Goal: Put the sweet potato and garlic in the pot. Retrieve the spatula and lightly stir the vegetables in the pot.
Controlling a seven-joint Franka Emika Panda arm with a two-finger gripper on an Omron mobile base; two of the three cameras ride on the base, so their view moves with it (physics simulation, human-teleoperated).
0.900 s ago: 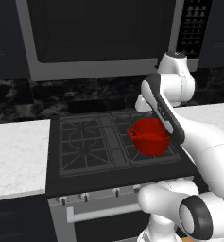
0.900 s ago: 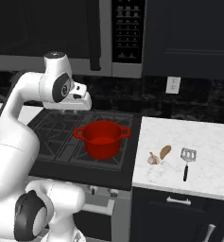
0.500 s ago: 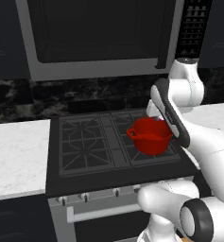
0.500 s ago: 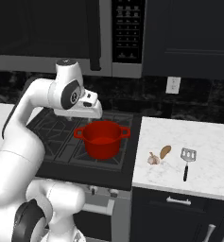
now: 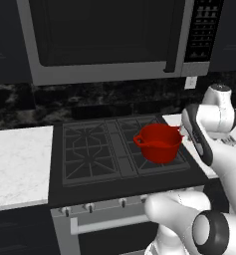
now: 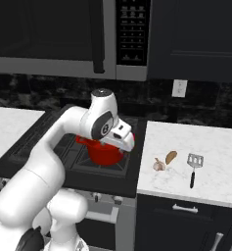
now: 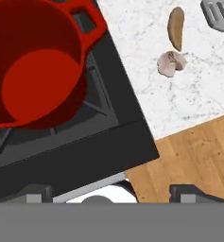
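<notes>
Swung right since last frame; arm now past the pot (image 6: 104,152) toward the counter (image 6: 210,147), jaws gone wide, holding nothing. Pot empty on stove. Sweet potato (image 7: 176,28), garlic (image 7: 170,64), spatula (image 6: 194,164) lie right of pot, clear room around them; front edge close.

No text can be read; the microwave (image 6: 63,39) has a button panel (image 6: 131,32), but its marks are too small.
</notes>
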